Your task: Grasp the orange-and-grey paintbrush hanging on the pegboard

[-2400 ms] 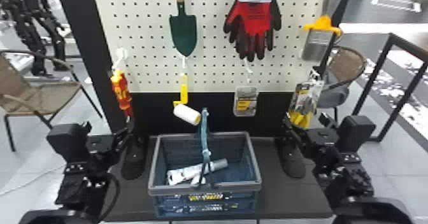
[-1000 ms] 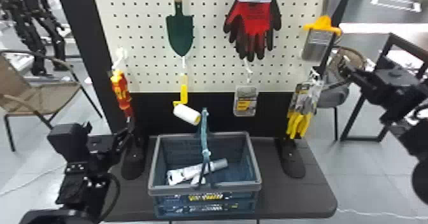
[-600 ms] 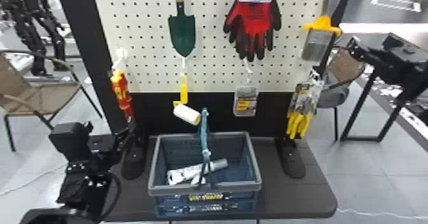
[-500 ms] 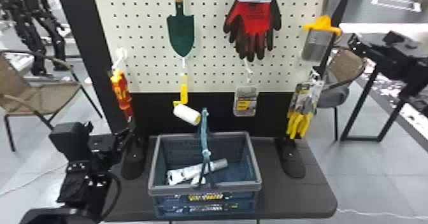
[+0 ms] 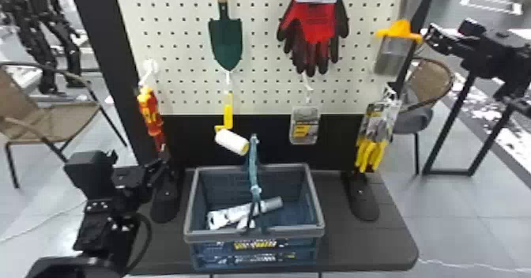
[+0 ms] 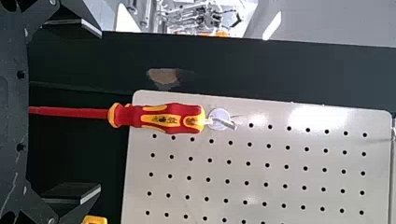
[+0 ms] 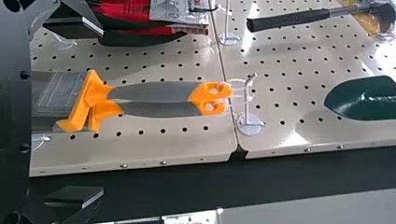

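Upward from beside the yellow gloves, the right gripper has travelled to a position near the brush; its fingers stand wide apart, with nothing between the tips. Brush location: right side of the pegboard, hanging upright from a hook – handle uppermost, bristles downward – to the right of the red gloves. Left gripper: parked left of the basket, near the screwdriver, fingers likewise spread apart.
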